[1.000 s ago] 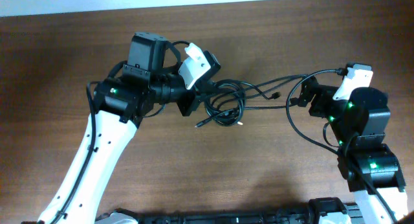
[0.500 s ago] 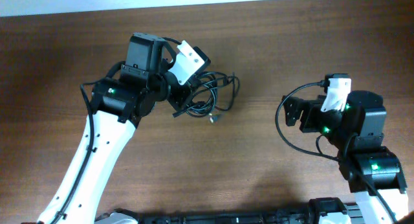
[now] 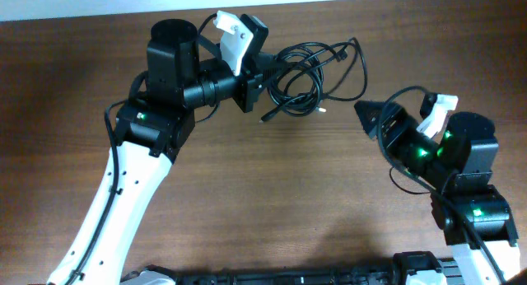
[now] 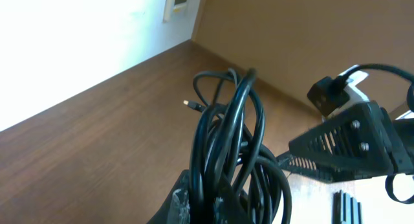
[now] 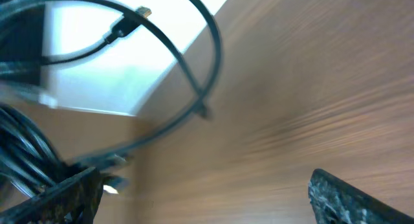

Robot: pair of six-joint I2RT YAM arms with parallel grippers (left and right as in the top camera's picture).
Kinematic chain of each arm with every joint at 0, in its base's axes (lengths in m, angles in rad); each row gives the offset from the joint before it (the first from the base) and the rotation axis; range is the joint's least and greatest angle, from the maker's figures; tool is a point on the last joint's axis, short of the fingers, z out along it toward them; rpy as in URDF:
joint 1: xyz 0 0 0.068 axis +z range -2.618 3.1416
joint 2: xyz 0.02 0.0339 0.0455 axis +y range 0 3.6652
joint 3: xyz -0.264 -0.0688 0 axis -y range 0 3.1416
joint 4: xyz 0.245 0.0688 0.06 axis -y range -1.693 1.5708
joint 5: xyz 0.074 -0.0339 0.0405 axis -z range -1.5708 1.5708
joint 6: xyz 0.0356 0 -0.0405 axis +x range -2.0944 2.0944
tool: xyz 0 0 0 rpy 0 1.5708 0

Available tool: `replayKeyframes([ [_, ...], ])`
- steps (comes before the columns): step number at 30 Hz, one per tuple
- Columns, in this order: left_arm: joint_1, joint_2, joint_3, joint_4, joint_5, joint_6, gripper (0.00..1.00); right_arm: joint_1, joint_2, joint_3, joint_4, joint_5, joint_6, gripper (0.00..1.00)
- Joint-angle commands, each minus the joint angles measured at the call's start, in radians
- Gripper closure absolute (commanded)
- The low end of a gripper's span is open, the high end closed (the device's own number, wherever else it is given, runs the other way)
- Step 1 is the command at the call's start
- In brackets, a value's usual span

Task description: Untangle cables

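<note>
The cables (image 4: 221,134) are one tangled bundle clamped in the closed left gripper (image 3: 260,76), looping out beyond its fingertips — no strand looks freed; the right gripper (image 3: 372,116), well apart, gapes empty.

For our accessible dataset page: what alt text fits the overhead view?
The left gripper holds a tangled bundle of black cables over a brown wooden table. The right gripper sits apart at the right, open and empty.
</note>
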Motion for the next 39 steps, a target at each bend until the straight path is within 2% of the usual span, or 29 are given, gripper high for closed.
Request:
replayKeyframes([
  [1, 0.002, -0.024, 0.018, 0.051, 0.101, -0.029, 1.0, -0.006, 0.001, 0.021, 0.032, -0.079, 0.407, 0.01],
  [2, 0.002, -0.024, 0.018, 0.071, 0.13, -0.029, 1.0, -0.006, 0.006, 0.021, 0.036, -0.082, 0.452, 0.0],
  [3, 0.002, -0.024, 0.018, 0.091, 0.162, -0.029, 1.0, -0.006, 0.019, 0.021, 0.047, -0.088, 0.5, 0.1],
  [8, -0.042, -0.023, 0.018, 0.101, 0.174, -0.027, 1.0, -0.006, 0.087, 0.021, 0.201, -0.21, 0.53, 0.26],
  [9, -0.053, -0.023, 0.018, 0.107, 0.171, -0.024, 1.0, -0.006, 0.105, 0.021, 0.217, -0.233, 0.53, 0.37],
  [12, -0.062, -0.023, 0.018, 0.115, 0.171, -0.022, 1.0, -0.005, 0.134, 0.021, 0.212, -0.244, 0.522, 0.57],
  [13, -0.062, -0.023, 0.018, 0.115, 0.172, -0.022, 1.0, -0.005, 0.144, 0.021, 0.208, -0.243, 0.495, 0.72],
  [14, -0.062, -0.023, 0.018, 0.115, 0.172, -0.021, 1.0, -0.005, 0.154, 0.021, 0.208, -0.243, 0.441, 0.96],
  [16, -0.055, -0.023, 0.018, 0.11, 0.171, 0.003, 1.0, -0.005, 0.165, 0.021, 0.208, -0.242, 0.292, 0.96],
  [18, -0.04, -0.023, 0.018, 0.078, 0.17, 0.055, 1.0, -0.006, 0.164, 0.021, 0.208, -0.23, 0.225, 0.96],
  [20, -0.021, -0.023, 0.018, 0.009, 0.17, 0.145, 1.0, -0.006, 0.164, 0.021, 0.207, -0.203, 0.133, 0.96],
  [23, 0.004, -0.023, 0.018, -0.126, 0.132, 0.278, 1.0, -0.008, 0.164, 0.021, 0.208, -0.179, 0.07, 0.96],
  [27, 0.024, -0.023, 0.018, -0.244, 0.008, 0.292, 1.0, -0.008, 0.164, 0.021, 0.203, -0.156, 0.021, 0.96],
  [30, 0.024, -0.024, 0.018, -0.327, -0.159, 0.293, 1.0, -0.008, 0.164, 0.021, 0.184, -0.138, -0.05, 0.96],
  [32, 0.024, -0.025, 0.018, -0.372, -0.174, 0.36, 1.0, -0.008, 0.164, 0.021, 0.124, -0.056, -0.056, 0.96],
  [35, 0.024, -0.031, 0.018, -0.398, -0.165, 0.367, 1.0, -0.008, 0.165, 0.021, 0.075, 0.017, -0.096, 0.96],
  [36, 0.024, -0.032, 0.018, -0.399, -0.146, 0.367, 1.0, -0.008, 0.165, 0.021, 0.076, 0.016, -0.117, 0.94],
  [38, 0.024, -0.032, 0.018, -0.399, -0.125, 0.367, 1.0, -0.008, 0.165, 0.021, 0.074, -0.013, -0.196, 0.58],
  [39, 0.024, -0.032, 0.018, -0.399, -0.125, 0.367, 1.0, -0.008, 0.164, 0.021, 0.07, -0.021, -0.237, 0.48],
])
